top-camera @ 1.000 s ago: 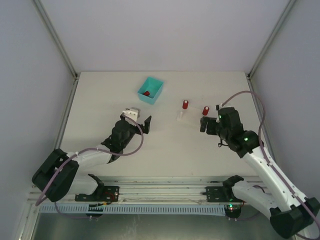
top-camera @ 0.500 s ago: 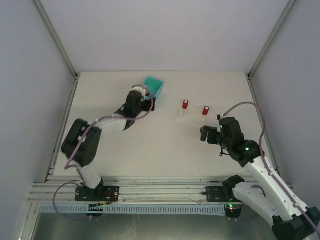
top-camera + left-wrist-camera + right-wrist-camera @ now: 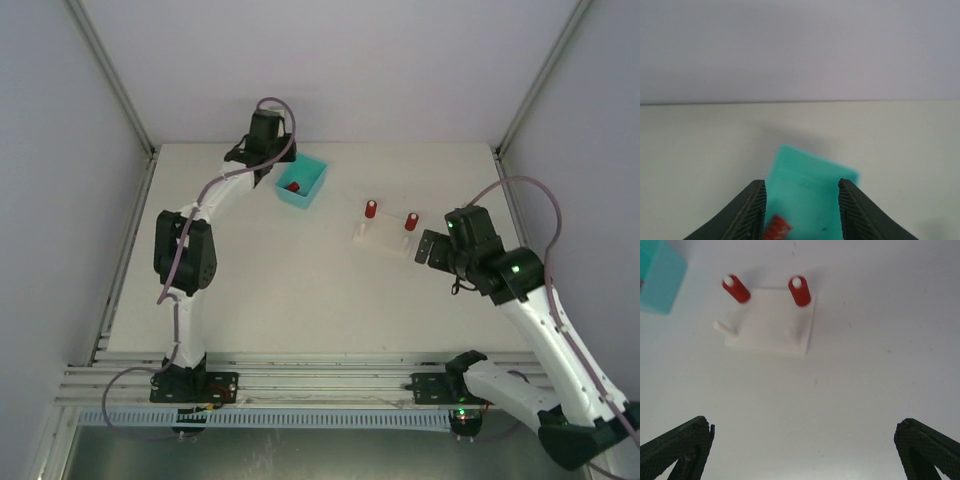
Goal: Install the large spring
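Left wrist clips red spring [image 3: 776,231] at frame bottom; overhead shows it inside teal bin [image 3: 305,172]. Both empty: left gripper [image 3: 801,192] part-open, right gripper [image 3: 804,427] wide.

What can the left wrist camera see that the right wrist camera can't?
Only the left wrist view shows the small red coil spring lying inside the teal plastic bin, and the grey back wall. Only the right wrist view shows the white flat base plate, with two red springs on pegs and two bare white pegs. Both show the teal bin, only its corner in the right one, and the white table.
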`<state>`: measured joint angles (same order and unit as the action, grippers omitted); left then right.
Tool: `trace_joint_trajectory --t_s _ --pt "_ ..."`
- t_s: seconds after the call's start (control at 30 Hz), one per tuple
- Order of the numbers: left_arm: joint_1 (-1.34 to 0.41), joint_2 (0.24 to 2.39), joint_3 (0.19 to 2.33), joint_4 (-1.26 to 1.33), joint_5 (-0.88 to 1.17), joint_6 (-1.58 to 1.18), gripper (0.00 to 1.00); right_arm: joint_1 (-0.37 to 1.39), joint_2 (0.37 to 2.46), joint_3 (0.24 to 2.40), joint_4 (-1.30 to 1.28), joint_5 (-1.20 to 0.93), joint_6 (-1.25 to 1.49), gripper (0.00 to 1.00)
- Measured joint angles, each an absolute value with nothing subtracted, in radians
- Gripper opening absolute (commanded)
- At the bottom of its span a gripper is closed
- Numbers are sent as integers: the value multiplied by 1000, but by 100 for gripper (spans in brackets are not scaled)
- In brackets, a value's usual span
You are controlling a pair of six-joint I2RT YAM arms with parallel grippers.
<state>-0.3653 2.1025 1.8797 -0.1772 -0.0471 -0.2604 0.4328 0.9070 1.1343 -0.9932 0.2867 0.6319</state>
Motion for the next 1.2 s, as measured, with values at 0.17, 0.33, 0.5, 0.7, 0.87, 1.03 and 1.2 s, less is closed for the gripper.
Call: trace_joint_trajectory --t_s 0.17,0.33,0.5,0.7,0.87,1.03,1.2 --pt "-309 2136 1894 -272 -40 -257 39 433 987 1157 -1093 273 646 100" --pt "-315 2170 1909 -351 -22 -218 36 433 1003 1191 -1151 258 635 100" --pt "-347 2195 1956 -427 -17 -163 33 433 1005 1201 -1165 242 619 100" --pt "-364 2282 2078 -546 -6 -123 32 433 984 1201 -1185 221 616 100" --pt "-364 2365 2144 -622 -6 -97 33 433 968 1201 -1201 208 612 100" --pt "-363 2427 2184 -664 -20 -57 36 433 974 1221 -1219 205 598 99" --pt "-366 2451 2198 -671 -41 -15 37 433 1007 1263 -1230 199 591 98"
